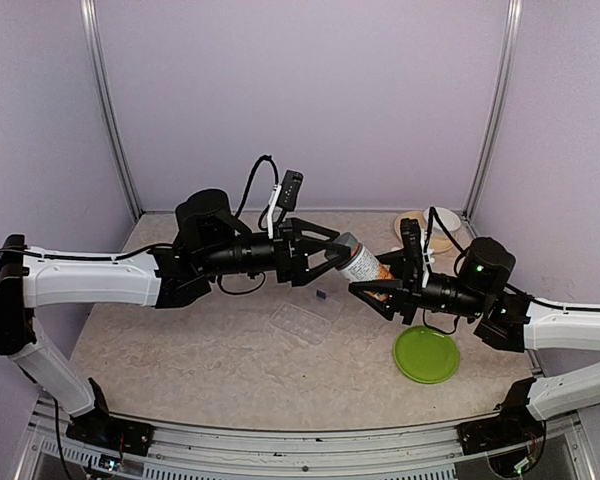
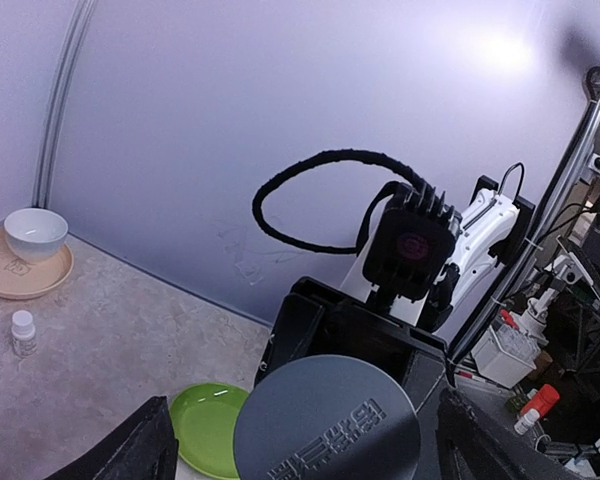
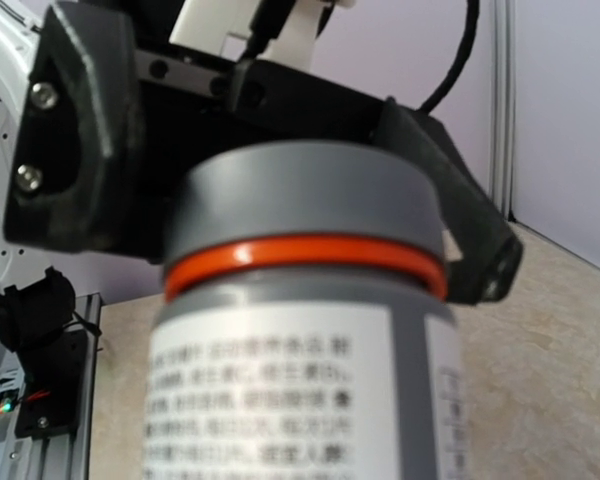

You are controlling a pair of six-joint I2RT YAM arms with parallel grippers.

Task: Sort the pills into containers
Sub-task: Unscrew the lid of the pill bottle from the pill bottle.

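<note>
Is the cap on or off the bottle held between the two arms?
On. The grey cap sits squarely on top of the bottle, right above the orange ring.

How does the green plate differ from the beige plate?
The green plate is bare; the beige plate carries a white bowl. The green plate lies toward the near edge, while the beige plate sits in the far corner by the back wall. Both are round and lie flat.

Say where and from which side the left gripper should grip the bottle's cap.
Best grip the grey cap across its round side wall, coming end-on from the left: the bottle is tilted with its cap toward the left gripper, and the right gripper holds its body.
</note>
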